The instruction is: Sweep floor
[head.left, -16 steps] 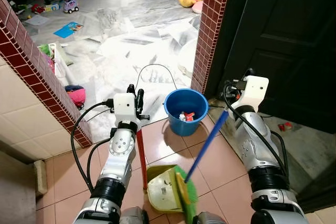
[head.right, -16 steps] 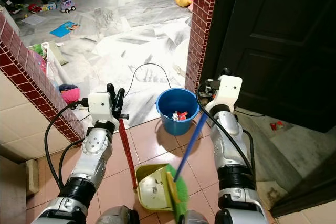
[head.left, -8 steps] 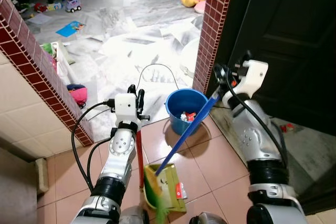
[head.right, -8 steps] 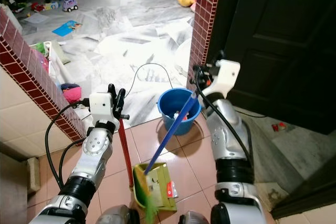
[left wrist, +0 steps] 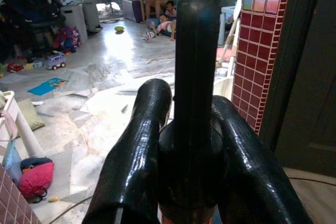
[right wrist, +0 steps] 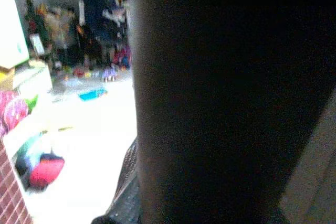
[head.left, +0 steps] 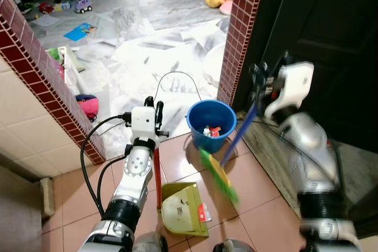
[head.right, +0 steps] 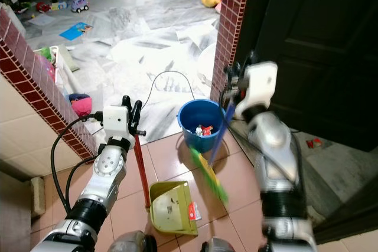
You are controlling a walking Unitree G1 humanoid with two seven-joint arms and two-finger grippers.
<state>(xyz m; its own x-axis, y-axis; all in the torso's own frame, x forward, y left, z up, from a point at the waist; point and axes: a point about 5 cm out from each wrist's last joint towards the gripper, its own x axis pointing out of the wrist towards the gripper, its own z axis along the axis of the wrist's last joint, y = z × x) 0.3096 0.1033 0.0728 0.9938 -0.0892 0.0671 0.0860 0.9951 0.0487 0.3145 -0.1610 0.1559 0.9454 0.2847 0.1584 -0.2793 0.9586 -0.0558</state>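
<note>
On the left, my left gripper point(head.left: 152, 108) is closed around the top of the red upright handle point(head.left: 157, 172) of the yellow-green plastic dustpan point(head.left: 183, 209), which sits on the near pink tiles with scraps of litter in it. Just beyond it, the round blue plastic bucket point(head.left: 211, 125) holds some rubbish. To the right, my right gripper point(head.left: 260, 84) is up by the red-tiled pillar point(head.left: 239, 33), gripping the blue broom handle point(head.left: 240, 135); the green bristled broom head point(head.left: 219, 176) hangs blurred in the air between dustpan and bucket. I judge the risk is that the swinging head clips the bucket or scatters the collected litter back across the floor.
</note>
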